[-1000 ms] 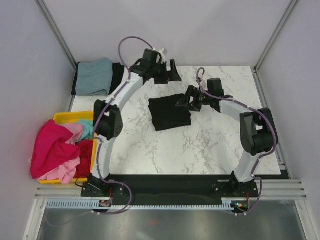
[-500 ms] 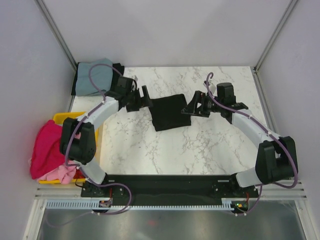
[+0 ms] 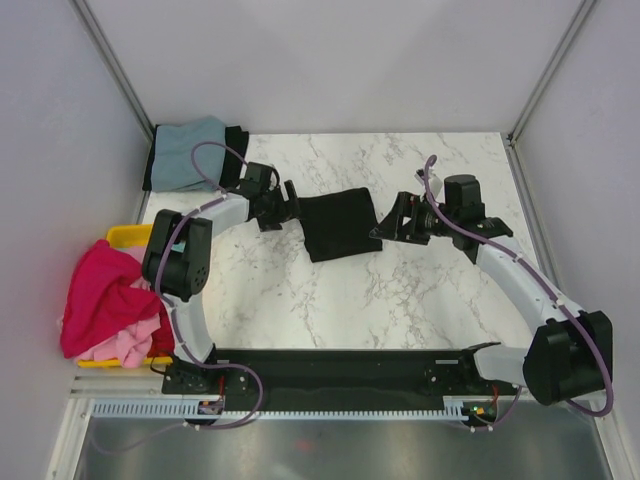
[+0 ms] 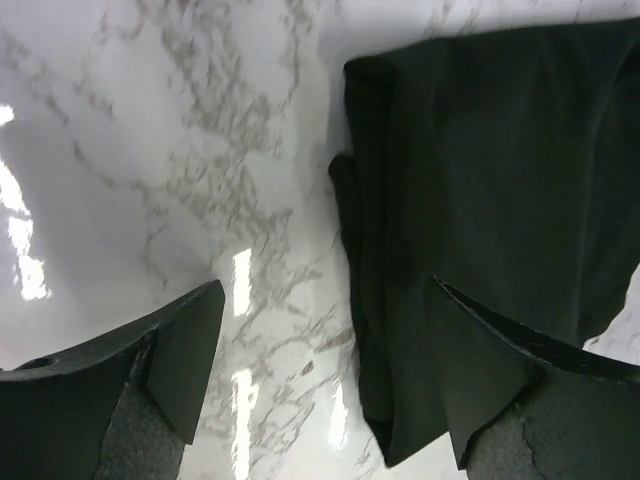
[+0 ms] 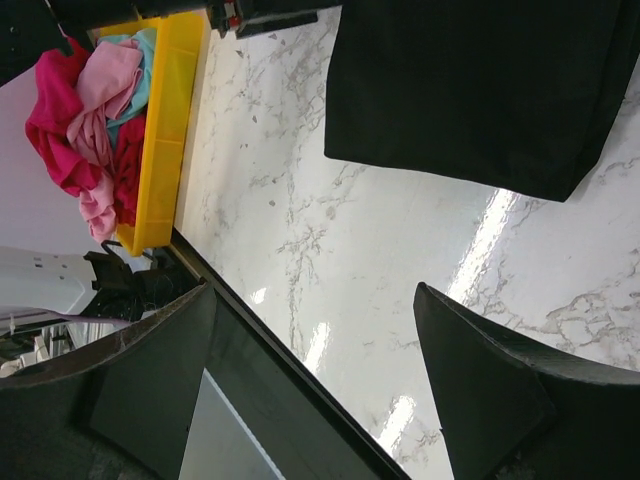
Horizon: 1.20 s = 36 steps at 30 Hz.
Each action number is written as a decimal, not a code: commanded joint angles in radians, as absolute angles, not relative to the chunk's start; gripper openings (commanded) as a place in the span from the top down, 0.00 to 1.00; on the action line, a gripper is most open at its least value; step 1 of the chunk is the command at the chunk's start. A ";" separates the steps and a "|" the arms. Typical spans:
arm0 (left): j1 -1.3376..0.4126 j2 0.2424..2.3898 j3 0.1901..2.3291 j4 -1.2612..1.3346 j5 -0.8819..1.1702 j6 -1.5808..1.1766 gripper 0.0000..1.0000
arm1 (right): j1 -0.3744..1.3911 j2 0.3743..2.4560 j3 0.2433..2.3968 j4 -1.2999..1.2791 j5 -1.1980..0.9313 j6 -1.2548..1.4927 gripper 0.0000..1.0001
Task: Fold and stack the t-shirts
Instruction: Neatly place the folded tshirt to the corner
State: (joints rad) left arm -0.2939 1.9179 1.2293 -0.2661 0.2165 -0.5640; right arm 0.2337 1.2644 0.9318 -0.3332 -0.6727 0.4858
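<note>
A folded black t-shirt [image 3: 340, 224] lies mid-table. My left gripper [image 3: 289, 205] is open at its left edge; in the left wrist view one finger [image 4: 500, 385] hangs over the black cloth [image 4: 490, 190] and the other finger [image 4: 170, 365] over bare marble. My right gripper [image 3: 386, 226] is open just off the shirt's right edge, empty, with the black shirt [image 5: 470, 90] ahead of its fingers [image 5: 495, 395]. A folded grey-blue t-shirt [image 3: 190, 152] rests on a black one [image 3: 236, 148] at the back left corner.
The yellow bin [image 3: 128, 236] stands at the table's left edge, with magenta [image 3: 98, 292] and pink [image 3: 130, 345] t-shirts spilling over it; the right wrist view also shows a teal one [image 5: 146, 50] and a red one [image 5: 130, 150] inside. Frame posts stand at the back corners.
My left arm has swung down from the back of the table to the black shirt's left edge. My right gripper has drawn back off the shirt to its right edge.
</note>
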 commanded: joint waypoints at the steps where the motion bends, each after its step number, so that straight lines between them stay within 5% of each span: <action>1: -0.295 2.002 1.299 -0.204 0.198 -0.614 0.12 | 0.241 1.238 0.930 -0.351 -0.660 0.465 0.11; 14: -0.357 2.164 1.387 -0.193 0.203 -0.703 0.33 | 0.242 1.244 0.896 -0.359 -0.634 0.436 0.11; 18: -0.388 2.186 1.420 -0.204 0.161 -0.742 0.59 | 0.242 1.229 0.907 -0.377 -0.623 0.422 0.11; 19: -0.390 2.189 1.427 -0.203 0.161 -0.747 0.79 | 0.242 1.226 0.905 -0.379 -0.617 0.417 0.11; 21: -0.396 2.207 1.457 -0.213 0.164 -0.750 0.97 | 0.242 1.218 0.899 -0.387 -0.606 0.413 0.11; 36: -0.212 2.220 1.911 -0.561 0.213 -0.327 0.98 | 0.250 1.158 0.808 -0.310 -0.615 0.459 0.11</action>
State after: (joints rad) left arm -0.2787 2.2059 1.7531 -0.4454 0.2119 -0.5159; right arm 0.2451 1.1904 0.8173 -0.3576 -0.6113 0.4480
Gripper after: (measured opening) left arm 0.047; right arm 0.888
